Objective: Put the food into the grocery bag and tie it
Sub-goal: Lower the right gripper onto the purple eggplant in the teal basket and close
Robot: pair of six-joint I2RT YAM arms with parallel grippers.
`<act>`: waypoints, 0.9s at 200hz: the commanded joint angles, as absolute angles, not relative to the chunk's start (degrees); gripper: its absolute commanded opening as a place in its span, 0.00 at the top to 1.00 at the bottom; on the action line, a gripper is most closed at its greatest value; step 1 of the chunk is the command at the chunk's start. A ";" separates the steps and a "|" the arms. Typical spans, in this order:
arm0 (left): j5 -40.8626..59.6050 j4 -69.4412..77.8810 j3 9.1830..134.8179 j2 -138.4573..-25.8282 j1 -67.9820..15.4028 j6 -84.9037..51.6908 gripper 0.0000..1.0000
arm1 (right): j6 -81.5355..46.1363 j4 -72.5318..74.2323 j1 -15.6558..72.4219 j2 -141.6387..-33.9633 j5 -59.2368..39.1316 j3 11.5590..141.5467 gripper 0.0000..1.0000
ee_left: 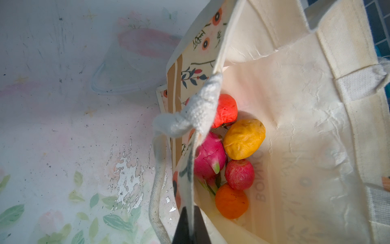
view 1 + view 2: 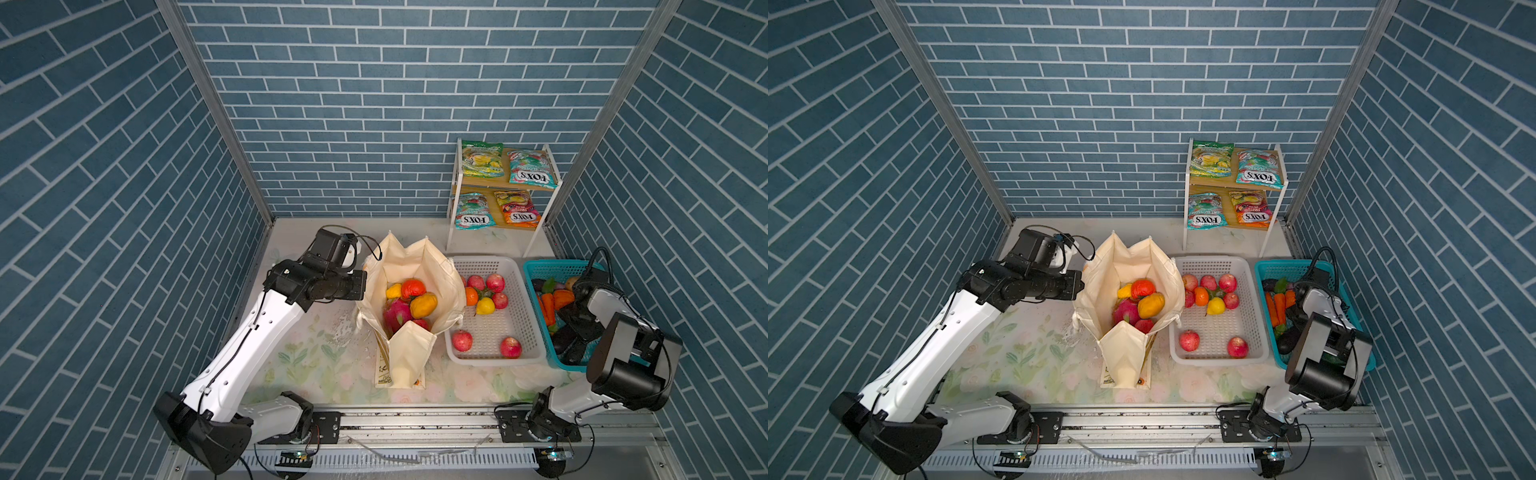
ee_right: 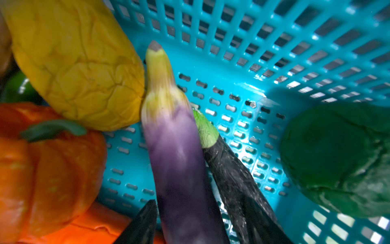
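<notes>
The grocery bag stands open at mid table. Food lies inside it: a pink dragon fruit, a yellow fruit, a red apple and an orange. My left gripper is shut on the bag's left rim, with cloth pinched between its jaws. My right gripper is down in the teal basket, its jaws part open around a purple eggplant. FOX'S packets lie on a shelf at the back right.
A white basket right of the bag holds several apples, an orange and a yellow fruit. In the teal basket lie a dark eggplant, a yellow vegetable, an orange pepper and carrots. A bag strap hangs over the rim.
</notes>
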State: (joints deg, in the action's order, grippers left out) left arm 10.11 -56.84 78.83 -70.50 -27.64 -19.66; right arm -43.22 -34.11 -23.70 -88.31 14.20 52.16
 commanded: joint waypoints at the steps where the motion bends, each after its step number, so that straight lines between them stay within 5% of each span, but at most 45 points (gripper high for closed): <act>1: 9.84 -56.07 79.10 -71.03 -27.84 -18.75 1.00 | -43.74 -33.06 -24.17 -91.52 11.89 50.36 0.33; 82: 9.54 -56.51 79.87 -71.09 -27.83 -18.79 1.00 | -43.16 -31.29 -24.26 -92.70 10.88 50.36 0.29; 137: 9.58 -56.78 80.25 -71.28 -27.81 -18.70 1.00 | -43.32 -30.06 -24.28 -92.34 9.43 49.80 0.36; 180: 9.56 -56.38 79.90 -71.50 -27.85 -18.80 1.00 | -42.83 -33.12 -24.26 -88.36 8.81 51.60 0.28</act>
